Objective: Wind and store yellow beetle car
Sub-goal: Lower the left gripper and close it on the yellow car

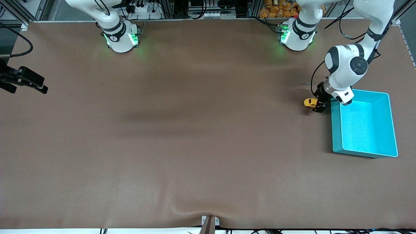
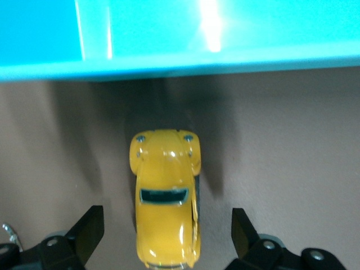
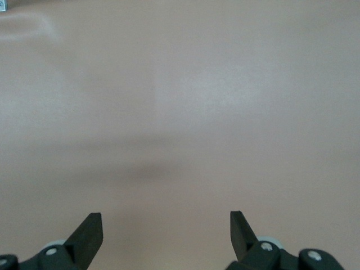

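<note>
Just one yellow beetle car — one bin

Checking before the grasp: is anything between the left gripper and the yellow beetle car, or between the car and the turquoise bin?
Nothing visible. The left gripper is open, its fingers either side of the yellow beetle car without touching it. Only bare table separates the car from the turquoise bin beside it; the bin's wall must be cleared.

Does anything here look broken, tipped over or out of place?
Nothing stands out. The yellow beetle car sits upright on its wheels on the table, beside the turquoise bin, between the open fingers of the left end effector. The right end effector waits open over bare table.
</note>
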### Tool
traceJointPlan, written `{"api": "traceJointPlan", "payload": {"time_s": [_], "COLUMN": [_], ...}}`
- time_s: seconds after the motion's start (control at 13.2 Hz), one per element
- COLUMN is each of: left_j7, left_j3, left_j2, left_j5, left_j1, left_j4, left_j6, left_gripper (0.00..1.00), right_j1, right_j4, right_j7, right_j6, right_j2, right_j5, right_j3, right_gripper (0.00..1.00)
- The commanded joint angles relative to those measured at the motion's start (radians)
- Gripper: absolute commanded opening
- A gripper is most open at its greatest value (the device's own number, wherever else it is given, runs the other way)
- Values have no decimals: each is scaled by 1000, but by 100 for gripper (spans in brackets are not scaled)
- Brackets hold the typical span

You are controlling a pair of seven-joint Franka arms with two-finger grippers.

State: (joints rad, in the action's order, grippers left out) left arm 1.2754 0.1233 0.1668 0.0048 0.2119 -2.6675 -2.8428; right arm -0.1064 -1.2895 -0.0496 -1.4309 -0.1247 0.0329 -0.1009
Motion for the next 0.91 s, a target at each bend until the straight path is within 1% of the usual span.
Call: {"api": "traceJointPlan", "payload": {"time_s": [0.0,0.08,0.15,0.3,0.46,0.61,0.68,0.84], "left_j7": [-10,-10,-8,-7,-2,-1,-2,-1], "left_j3": [3,4,6,6,18,67,87,111], "left_j2": [19,19,17,10,-12,-32,-42,-61], "left_j5": [24,24,24,26,26,27,46,104], "left_j1": [11,9,7,3,-5,-5,-5,-5], "left_j4": [11,11,11,12,17,24,29,43], "left_j6": [-21,-21,-20,-20,-18,-7,-6,0], "left_gripper": [66,30,1,0,0,0,0,0], "right_j1": [10,10,8,7,5,7,8,5], "right_j4": [-135,-196,-265,-338,-352,-373,-390,-383], "right_j7": [-7,-7,-6,-6,-6,-6,-4,-4], "right_j6": [-75,-120,-166,-209,-221,-230,-243,-249], "right_j2": [88,126,166,207,212,217,224,221], "right_j5": [22,22,22,19,19,18,18,12], "right_j3": [4,6,6,7,7,9,7,9], "right_gripper": [100,100,100,100,100,100,100,100]}}
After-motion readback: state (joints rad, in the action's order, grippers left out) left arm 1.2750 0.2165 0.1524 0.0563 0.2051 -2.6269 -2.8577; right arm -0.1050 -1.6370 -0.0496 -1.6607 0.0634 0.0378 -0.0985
